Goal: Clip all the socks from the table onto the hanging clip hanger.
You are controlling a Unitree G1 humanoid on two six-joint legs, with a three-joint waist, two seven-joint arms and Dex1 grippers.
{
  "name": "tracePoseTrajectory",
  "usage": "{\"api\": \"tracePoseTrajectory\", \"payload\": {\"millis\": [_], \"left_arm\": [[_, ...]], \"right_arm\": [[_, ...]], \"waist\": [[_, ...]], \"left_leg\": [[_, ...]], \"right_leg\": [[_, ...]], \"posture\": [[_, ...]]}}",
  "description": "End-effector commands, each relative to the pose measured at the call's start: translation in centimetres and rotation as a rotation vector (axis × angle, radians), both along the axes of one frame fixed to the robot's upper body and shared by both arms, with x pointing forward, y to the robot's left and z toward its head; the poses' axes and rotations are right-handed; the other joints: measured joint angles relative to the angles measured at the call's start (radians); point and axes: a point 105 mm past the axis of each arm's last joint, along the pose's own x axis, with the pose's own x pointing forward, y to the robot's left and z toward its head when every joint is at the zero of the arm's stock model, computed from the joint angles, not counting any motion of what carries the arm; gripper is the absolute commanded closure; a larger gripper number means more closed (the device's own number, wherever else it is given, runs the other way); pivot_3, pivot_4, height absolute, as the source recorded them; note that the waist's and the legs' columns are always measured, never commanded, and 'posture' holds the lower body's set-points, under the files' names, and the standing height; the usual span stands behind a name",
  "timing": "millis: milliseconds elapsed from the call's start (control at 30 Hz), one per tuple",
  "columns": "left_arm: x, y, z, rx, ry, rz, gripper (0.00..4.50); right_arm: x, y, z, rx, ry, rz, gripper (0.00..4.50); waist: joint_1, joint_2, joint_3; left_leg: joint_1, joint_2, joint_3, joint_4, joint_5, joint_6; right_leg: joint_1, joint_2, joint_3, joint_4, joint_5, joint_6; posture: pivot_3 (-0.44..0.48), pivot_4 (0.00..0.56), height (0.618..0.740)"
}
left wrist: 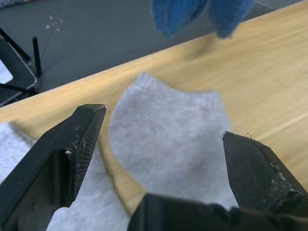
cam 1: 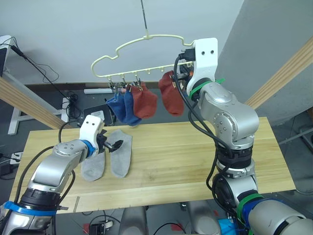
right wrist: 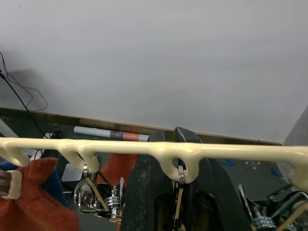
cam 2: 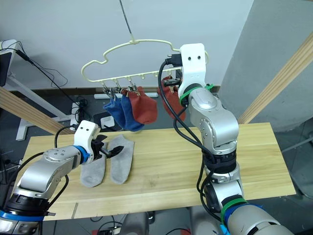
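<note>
Light wood planks form the table [cam 1: 195, 152], which stands before a pale wall; dark floor with cables and a white desk frame lies behind it. Two thick wooden beams [cam 1: 281, 76] run diagonally at either side of the scene.

Above the table's far edge, the clip hanger [cam 1: 142, 49] hangs from a thin rod, pale yellow with a wavy outline. Four socks are clipped to its lower rail: two blue socks [cam 1: 122, 108] at my left, a rust red sock [cam 1: 145, 101] touching them, and a second rust red sock [cam 1: 171, 99] set apart further right.

Two light grey socks [cam 1: 108, 156] lie flat on the table, side by side with a narrow gap between them, near its left end.

Left gripper [cam 1: 108, 145]: positioned just above the upper ends of the grey socks, fingers spread wide with nothing between them. In the left wrist view the right-hand grey sock [left wrist: 168, 144] lies between the two black fingers [left wrist: 72, 144].

Right gripper [right wrist: 175, 192]: raised to the hanger rail, just right of the second red sock. In the right wrist view the fingers stand close together directly behind the rail at a clip loop; whether they grip the clip I cannot tell. My right arm and its white wrist housing [cam 1: 205, 56] cover the hanger's right end
</note>
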Motion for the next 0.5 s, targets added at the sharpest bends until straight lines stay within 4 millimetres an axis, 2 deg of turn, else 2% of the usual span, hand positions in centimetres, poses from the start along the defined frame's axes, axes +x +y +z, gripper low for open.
{"api": "tracePoseTrajectory", "payload": {"millis": [33,300,500], "left_arm": [[0.7,0.0,-0.8,-0.004,0.001,0.011,0.05],[1.7,-0.6,-2.4,-0.027,0.035,0.023,0.05],[1.2,-0.5,-3.6,-0.018,0.079,0.033,0.05]], "right_arm": [[-0.9,-0.1,1.7,0.021,-0.071,-0.001,4.50],[-0.9,-0.2,1.7,0.020,-0.068,-0.003,4.50],[-1.0,-0.2,1.7,0.021,-0.065,-0.005,4.50]], "waist": [[0.000,0.000,0.000],[-0.001,0.000,0.000],[-0.001,0.000,0.000]], "left_leg": [[0.000,0.000,0.000,0.000,0.000,0.000],[0.000,0.000,0.000,0.000,0.000,0.000],[0.000,0.000,-0.001,0.000,0.000,0.000]], "right_leg": [[0.000,0.000,0.000,0.000,0.000,0.000],[0.000,0.000,0.000,0.000,0.000,0.000],[0.000,0.000,0.000,0.000,0.000,0.000]], "posture": [[-0.157,0.356,0.740],[-0.170,0.365,0.740],[-0.170,0.365,0.740]]}}
